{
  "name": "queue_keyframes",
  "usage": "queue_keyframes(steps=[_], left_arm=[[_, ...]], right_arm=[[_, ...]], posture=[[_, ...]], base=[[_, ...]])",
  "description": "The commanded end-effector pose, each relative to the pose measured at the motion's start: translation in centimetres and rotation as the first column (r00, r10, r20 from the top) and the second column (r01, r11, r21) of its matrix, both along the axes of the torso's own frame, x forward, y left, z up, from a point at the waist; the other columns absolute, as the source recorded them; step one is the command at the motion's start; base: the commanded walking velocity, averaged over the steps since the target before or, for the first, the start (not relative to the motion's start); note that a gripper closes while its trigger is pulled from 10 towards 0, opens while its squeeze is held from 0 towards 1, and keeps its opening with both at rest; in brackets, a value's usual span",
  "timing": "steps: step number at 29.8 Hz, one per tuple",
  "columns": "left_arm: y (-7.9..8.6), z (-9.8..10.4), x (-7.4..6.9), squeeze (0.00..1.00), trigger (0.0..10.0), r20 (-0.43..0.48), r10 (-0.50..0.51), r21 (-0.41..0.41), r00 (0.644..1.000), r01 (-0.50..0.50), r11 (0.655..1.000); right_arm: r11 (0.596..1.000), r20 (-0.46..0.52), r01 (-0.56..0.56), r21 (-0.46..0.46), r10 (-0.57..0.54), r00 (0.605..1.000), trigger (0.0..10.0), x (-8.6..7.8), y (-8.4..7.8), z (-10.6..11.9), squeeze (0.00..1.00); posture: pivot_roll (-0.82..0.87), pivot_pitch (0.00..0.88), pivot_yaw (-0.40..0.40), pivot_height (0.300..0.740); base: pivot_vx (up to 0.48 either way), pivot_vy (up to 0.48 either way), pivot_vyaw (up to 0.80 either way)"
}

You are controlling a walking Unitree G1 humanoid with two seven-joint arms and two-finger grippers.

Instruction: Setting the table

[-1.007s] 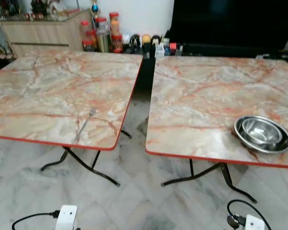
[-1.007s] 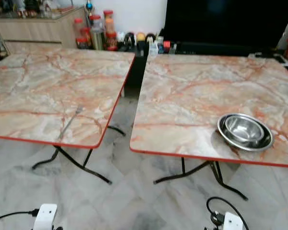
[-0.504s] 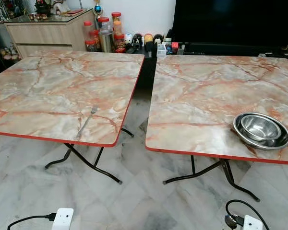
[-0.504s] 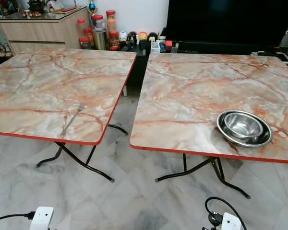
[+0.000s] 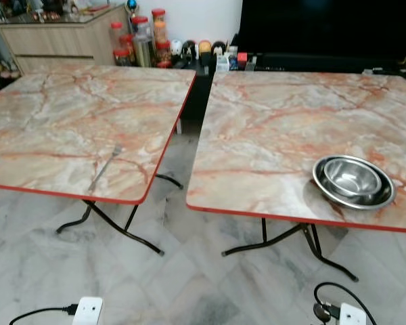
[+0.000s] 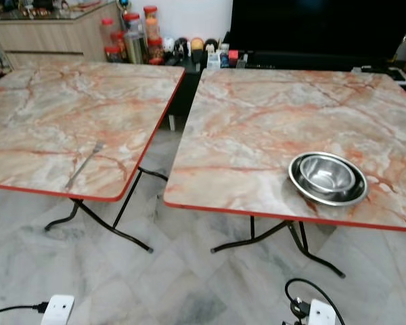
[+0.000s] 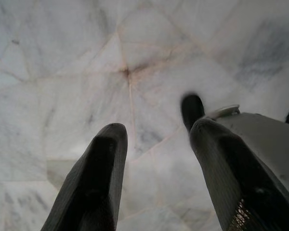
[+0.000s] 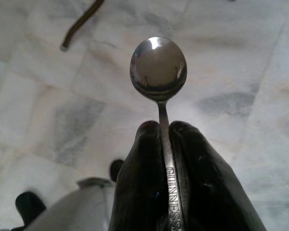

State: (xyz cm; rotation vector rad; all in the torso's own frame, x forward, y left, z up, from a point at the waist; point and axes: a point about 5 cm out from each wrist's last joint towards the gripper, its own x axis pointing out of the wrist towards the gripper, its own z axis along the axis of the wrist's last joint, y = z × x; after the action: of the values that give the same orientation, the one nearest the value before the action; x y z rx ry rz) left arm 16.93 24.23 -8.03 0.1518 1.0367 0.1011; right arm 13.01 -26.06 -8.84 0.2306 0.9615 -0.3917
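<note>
Two marble-patterned worktops with red edges stand side by side on folding black legs, a narrow gap between them. The left worktop (image 5: 68, 115) fills the left half of the head view; a fork (image 5: 105, 166) lies on it near its front edge, tines pointing away toward the far side. The right worktop (image 5: 291, 135) fills the right half; two nested steel bowls (image 5: 353, 181) sit toward its front right corner, the smaller inside the larger.

Along the top of the frame, jars (image 5: 142, 40) with red lids stand at upper left centre beside a wooden cabinet (image 5: 54, 37), with small items lined up next to them below a dark screen (image 5: 325, 27) at upper right. The floor (image 5: 189, 271) is pale marble tile. At the bottom edge, the white housing of the left tool with a black cable shows at lower left, and that of the right tool at lower right.

In the right wrist view, the right tool (image 8: 164, 132) is clenched on the handle of a spoon (image 8: 158, 70), whose bowl sticks out beyond the fingertips over the floor tiles; the handle is stamped with lettering. In the left wrist view, the left tool (image 7: 156, 139) is released, its two fingers (image 7: 98, 178) spread apart with nothing between them, pointing down at the tiles.
</note>
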Motion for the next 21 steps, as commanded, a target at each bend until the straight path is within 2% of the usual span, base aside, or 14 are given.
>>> queue_keyframes(steps=[1, 21], left_arm=[[0.56, -0.06, -0.47, 0.0, 10.0, -0.024, -0.007, 0.022, 1.0, 0.007, 1.0], [0.44, -0.03, -0.31, 0.0, 10.0, -0.017, -0.009, 0.02, 1.0, 0.009, 1.0]], right_arm=[[1.0, 0.019, -0.008, 0.009, 0.008, 1.0, 10.0, 0.69, 0.41, 0.12, 0.0], [1.0, 0.018, -0.015, 0.005, 0.015, 1.0, 10.0, 0.84, 0.37, 0.18, 0.0]], posture=[[0.0, 0.003, -0.004, 0.74], [0.01, 0.0, -0.012, 0.74]], base=[[0.0, -0.289, 0.0], [0.0, -0.285, 0.0]])
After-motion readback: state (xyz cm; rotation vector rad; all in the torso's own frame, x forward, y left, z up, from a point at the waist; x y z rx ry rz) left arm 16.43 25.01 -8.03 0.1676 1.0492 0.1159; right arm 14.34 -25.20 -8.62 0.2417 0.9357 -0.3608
